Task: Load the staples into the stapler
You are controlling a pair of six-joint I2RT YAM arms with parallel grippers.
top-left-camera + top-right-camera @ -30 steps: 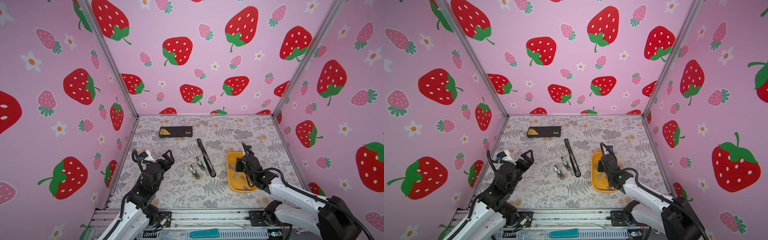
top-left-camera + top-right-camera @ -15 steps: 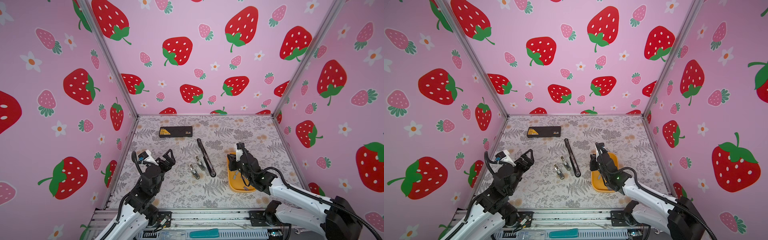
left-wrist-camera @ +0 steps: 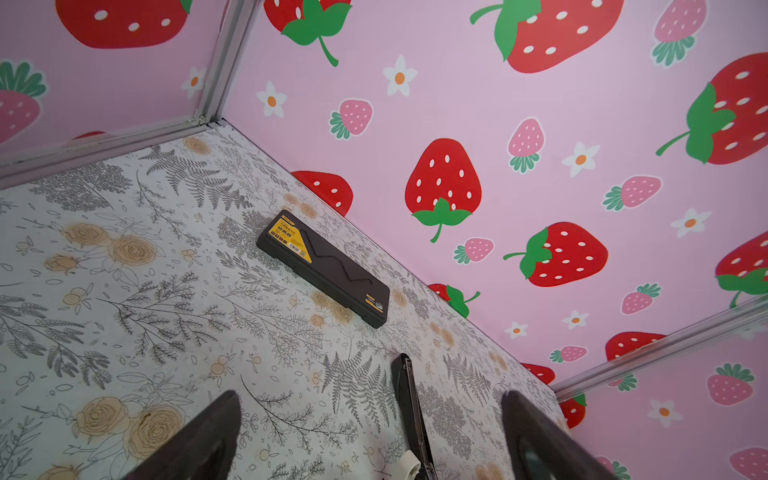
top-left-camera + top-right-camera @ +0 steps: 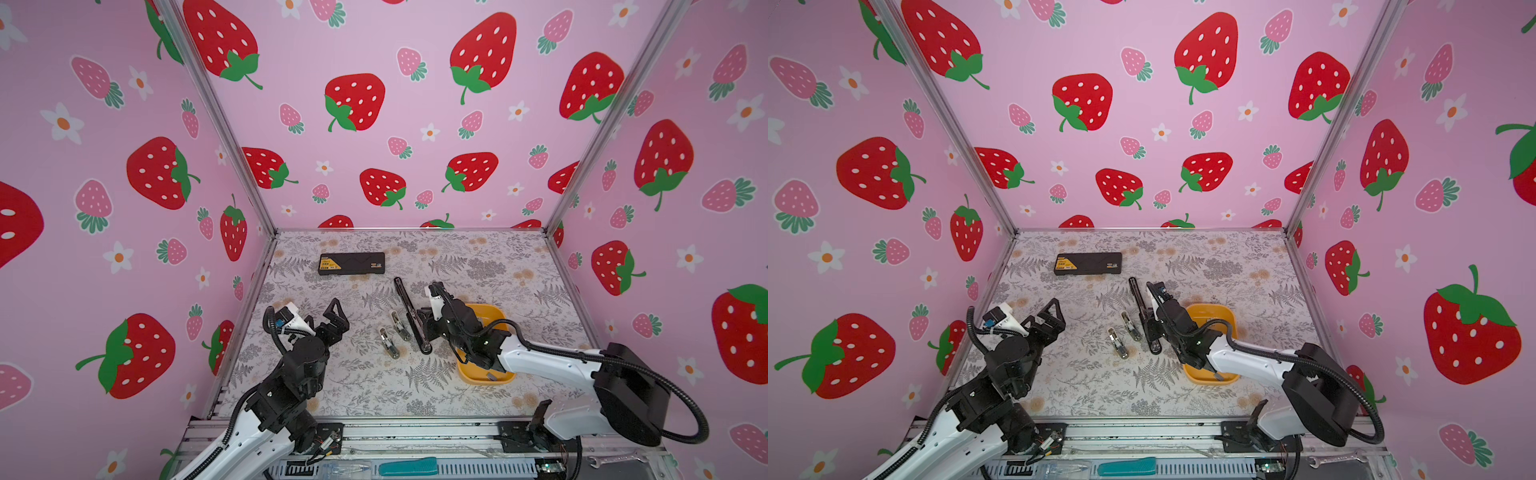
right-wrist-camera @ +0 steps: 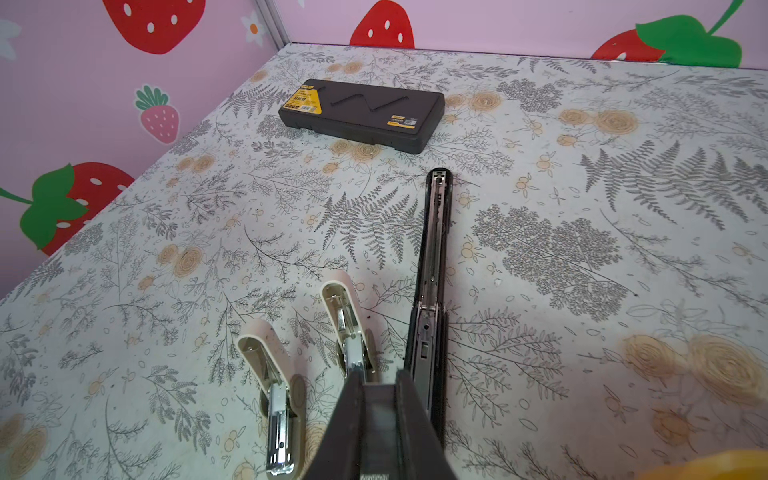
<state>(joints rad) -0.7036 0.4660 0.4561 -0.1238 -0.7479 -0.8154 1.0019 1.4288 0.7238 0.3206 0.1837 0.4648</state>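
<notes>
A black stapler lies opened out flat mid-table, its metal channel facing up. My right gripper hovers at the stapler's near end, just left of the channel. It is shut on a flat grey strip of staples that sits between its fingers. One more grey staple strip shows in the yellow tray, behind that arm. My left gripper stands wide open and empty at the left, apart from the stapler.
Two small white staplers lie just left of the black one, close under my right gripper. A black case lies near the back wall. Pink walls close in three sides.
My right gripper has left the yellow tray and moved left to the near end of the black stapler, staying shut. The left arm has barely shifted.
</notes>
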